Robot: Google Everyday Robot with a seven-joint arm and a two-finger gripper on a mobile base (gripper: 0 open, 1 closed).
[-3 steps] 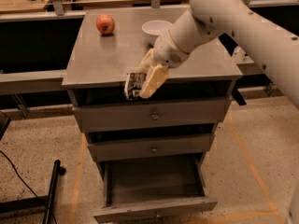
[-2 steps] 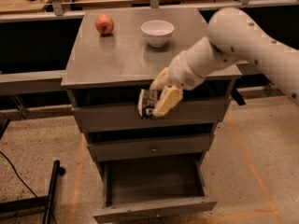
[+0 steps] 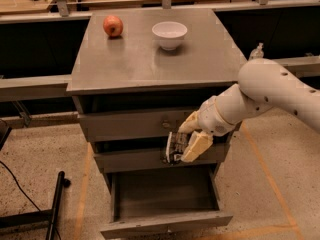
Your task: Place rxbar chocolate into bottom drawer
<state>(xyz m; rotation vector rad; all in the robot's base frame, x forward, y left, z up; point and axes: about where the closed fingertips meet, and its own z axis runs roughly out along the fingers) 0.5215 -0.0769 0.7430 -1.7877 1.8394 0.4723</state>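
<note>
My gripper (image 3: 187, 145) hangs in front of the middle drawer front, above the open bottom drawer (image 3: 165, 224). It is shut on the rxbar chocolate (image 3: 175, 147), a small dark-wrapped bar with a white patch, held upright between the pale fingers (image 3: 198, 146). The bottom drawer is pulled out and its grey inside (image 3: 162, 191) shows nothing in it. The bar is above the drawer's back half, apart from it.
A red apple (image 3: 113, 26) and a white bowl (image 3: 169, 34) stand on the cabinet top (image 3: 145, 64). The two upper drawers (image 3: 132, 125) are closed. A black stand leg (image 3: 55, 204) lies on the floor at left. Benches run behind the cabinet.
The gripper with the bar has come down from the cabinet's top front edge to the level of the middle drawer, and moved slightly right.
</note>
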